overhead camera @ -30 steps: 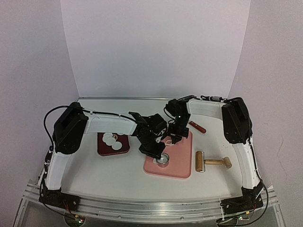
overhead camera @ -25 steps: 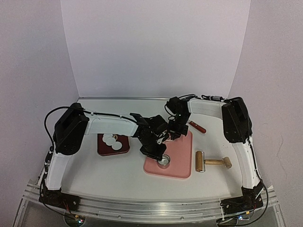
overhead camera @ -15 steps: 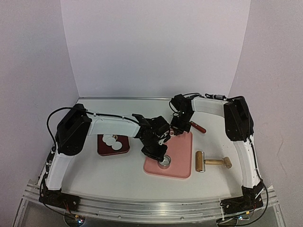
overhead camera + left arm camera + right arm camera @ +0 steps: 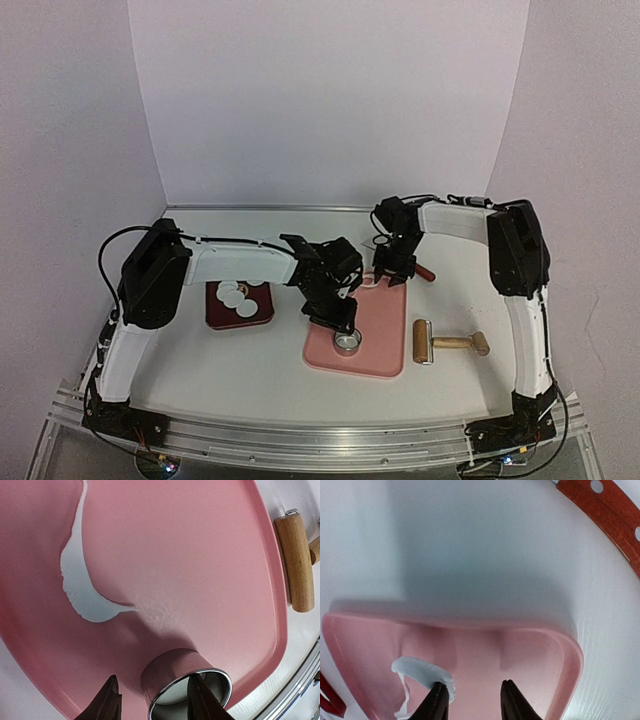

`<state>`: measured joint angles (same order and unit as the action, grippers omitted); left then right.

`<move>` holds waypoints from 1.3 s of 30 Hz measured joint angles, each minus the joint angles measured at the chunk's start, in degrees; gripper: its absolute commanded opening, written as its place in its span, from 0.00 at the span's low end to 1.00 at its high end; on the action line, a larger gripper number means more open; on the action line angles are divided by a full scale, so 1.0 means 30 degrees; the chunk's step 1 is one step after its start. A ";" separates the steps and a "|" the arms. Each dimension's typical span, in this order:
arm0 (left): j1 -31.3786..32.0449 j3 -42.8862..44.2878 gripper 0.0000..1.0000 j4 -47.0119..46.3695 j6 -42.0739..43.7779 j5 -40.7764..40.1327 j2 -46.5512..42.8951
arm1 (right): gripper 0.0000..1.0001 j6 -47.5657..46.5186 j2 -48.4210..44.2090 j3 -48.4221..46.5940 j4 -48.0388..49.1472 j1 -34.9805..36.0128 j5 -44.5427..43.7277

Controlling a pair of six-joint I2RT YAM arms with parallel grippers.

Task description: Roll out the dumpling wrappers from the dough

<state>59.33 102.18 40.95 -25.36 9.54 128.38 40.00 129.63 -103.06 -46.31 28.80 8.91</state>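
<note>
One dough scrap (image 4: 420, 670) beside right fingers (image 4: 436, 705); outside gap

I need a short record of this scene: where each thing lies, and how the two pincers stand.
board: pink, between the two arms
dough: ragged curved scrap, lying near the board's far edge
cutter: metal ring, standing on the board's near part
wrappers: white discs on a dark red tray, left of the board
rolling pin: wooden, right of the board, apart from it
left pincer: open, just above the cutter
right pincer: open, one finger beside the dough's end
</note>
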 measured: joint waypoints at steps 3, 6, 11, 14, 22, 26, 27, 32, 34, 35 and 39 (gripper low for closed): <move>-0.0007 0.0042 0.41 0.0010 -0.0027 -0.0244 0.0000 | 0.47 -0.0889 -0.1301 0.0828 -0.0088 0.0000 0.0382; -0.0007 0.0036 0.41 0.0016 -0.0044 -0.0381 -0.0011 | 0.52 -0.1509 -0.3103 0.1775 0.0000 0.0000 0.0764; -0.0008 -0.0601 0.47 -0.0222 -0.0302 -0.0714 -0.0340 | 0.57 -0.1839 -0.6248 0.3591 0.0265 0.0000 0.1284; -0.0069 -0.1156 0.53 -0.0458 -0.0649 -0.0724 -0.0877 | 0.63 -0.1801 -0.7006 0.4675 0.0500 0.0000 0.1435; -0.0710 -0.1357 0.68 -0.2111 -0.1679 -0.0011 -0.2767 | 0.73 -0.1940 -0.6991 0.6220 0.0656 0.0000 0.1979; -0.1304 -0.1357 0.71 -0.3283 -0.2401 0.0858 -0.3331 | 0.75 -0.2055 -0.6991 0.6286 0.0898 0.0000 0.2230; -0.1501 -0.1357 0.71 -0.3624 -0.2595 0.1144 -0.3370 | 0.75 -0.2072 -0.6991 0.6321 0.0987 0.0000 0.2320; -0.2491 -0.0984 0.71 -0.4594 -0.3276 0.2217 -0.3160 | 0.75 -0.2131 -0.7039 0.6692 0.1218 0.0000 0.2597; -0.2726 -0.0245 0.71 -0.4767 -0.3413 0.2484 -0.2710 | 0.75 -0.2131 -0.7138 0.6949 0.1308 0.0000 0.2699; -0.2794 0.0244 0.71 -0.4888 -0.3459 0.2690 -0.2352 | 0.75 -0.2131 -0.7219 0.7091 0.1332 0.0000 0.2737; -0.2775 0.1667 0.71 -0.5326 -0.3565 0.3428 -0.1039 | 0.75 -0.2116 -0.7607 0.7503 0.1441 0.0000 0.2873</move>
<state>51.01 107.18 24.97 -36.06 19.82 125.26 33.65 106.81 -80.55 -41.99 28.80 17.53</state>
